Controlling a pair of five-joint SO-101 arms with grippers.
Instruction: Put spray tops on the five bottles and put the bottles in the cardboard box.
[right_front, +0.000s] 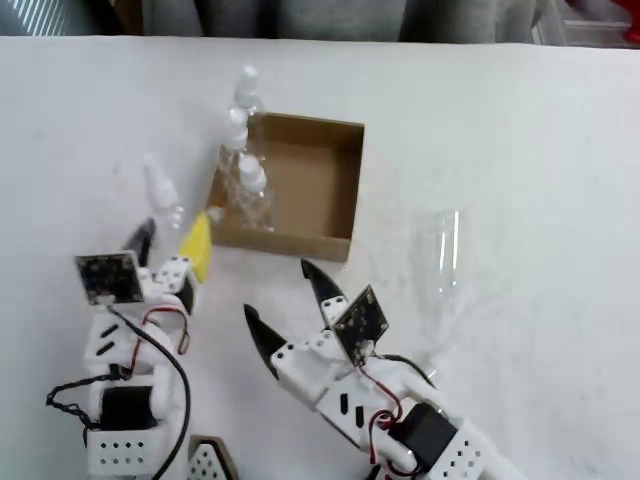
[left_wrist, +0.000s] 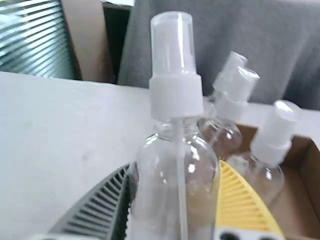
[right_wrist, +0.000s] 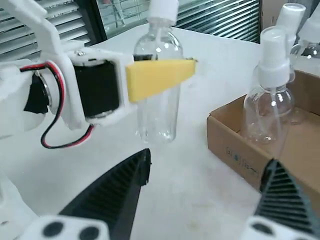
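Holding a clear plastic bottle with white spray top (right_front: 165, 195) in your left fingers (left_wrist: 240, 205) beside the brown cardboard box (right_front: 290, 243); three capped bottles (right_front: 250, 190) stand inside, fifth bottle (right_front: 440, 255) lies seemingly uncapped on worktop (right_front: 540, 150); right fingers (right_front: 322, 285) wide, empty.

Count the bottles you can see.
5. One bottle in the left gripper; three more along the box's left wall; one on the table right of the box. None looks hidden.

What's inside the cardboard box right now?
Three bottles with spray tops stand along one wall of the cardboard box; the rest of its floor looks bare. The near wall hides the floor strip just behind it.
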